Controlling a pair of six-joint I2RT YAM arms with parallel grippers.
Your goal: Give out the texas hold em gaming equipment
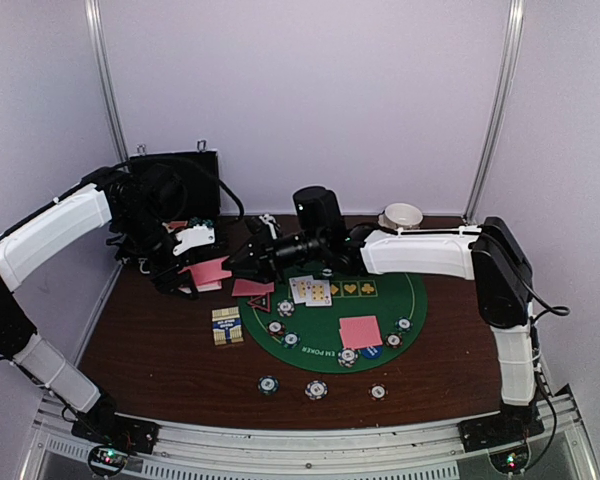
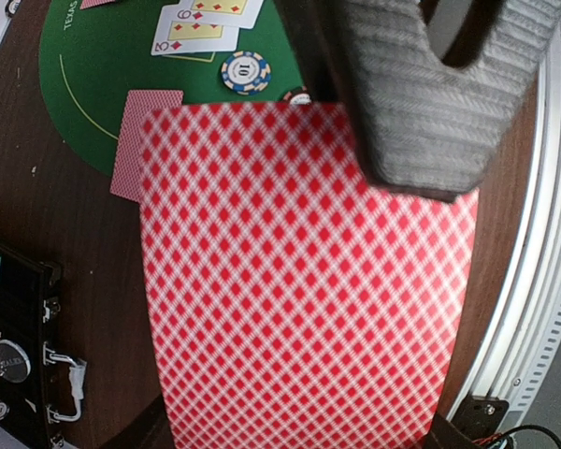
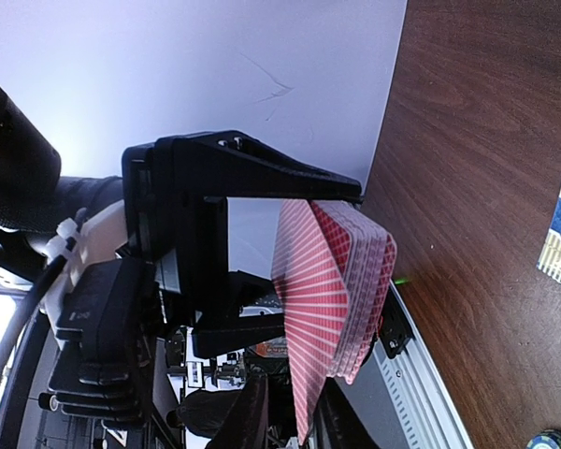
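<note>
My left gripper (image 1: 192, 262) is shut on a deck of pink-backed cards (image 1: 210, 270), held above the table left of the green mat (image 1: 412, 300). The deck (image 2: 299, 281) fills the left wrist view and hides that gripper's fingers. My right gripper (image 1: 242, 262) reaches in from the right. In the right wrist view the top card (image 3: 310, 309) is peeled off the deck (image 3: 365, 281), its lower corner between my right gripper's (image 3: 299, 426) fingers. They stand narrowly open around it. Face-up cards (image 1: 310, 290), face-down cards (image 1: 360, 330) and poker chips (image 1: 315, 389) lie on and near the mat.
A black hard case (image 1: 175, 185) stands open at the back left. White bowls (image 1: 401, 215) are stacked at the back right. A card box (image 1: 227, 325) lies left of the mat, with a single pink card (image 1: 252, 288) and a triangular marker (image 1: 259, 303) nearby.
</note>
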